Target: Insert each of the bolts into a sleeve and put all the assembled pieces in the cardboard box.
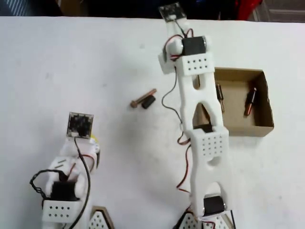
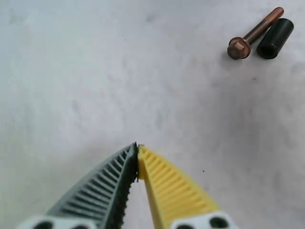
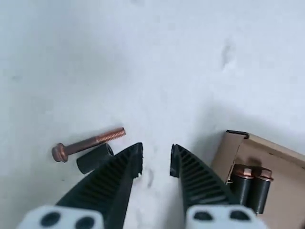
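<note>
The right arm (image 1: 200, 95) covers the cardboard box's (image 1: 238, 71) left edge; right gripper (image 3: 156, 160) slightly parted, empty; left gripper (image 2: 137, 148) closed, empty.

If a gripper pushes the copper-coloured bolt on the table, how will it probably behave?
The bolt looks like solid metal, so probably stiff and heavy for its size. Its round shank lies flat on the table, so it may roll, likely curving around its wider head. The sleeve beside it might get knocked too.

White table (image 1: 71, 57), faintly scuffed
</note>
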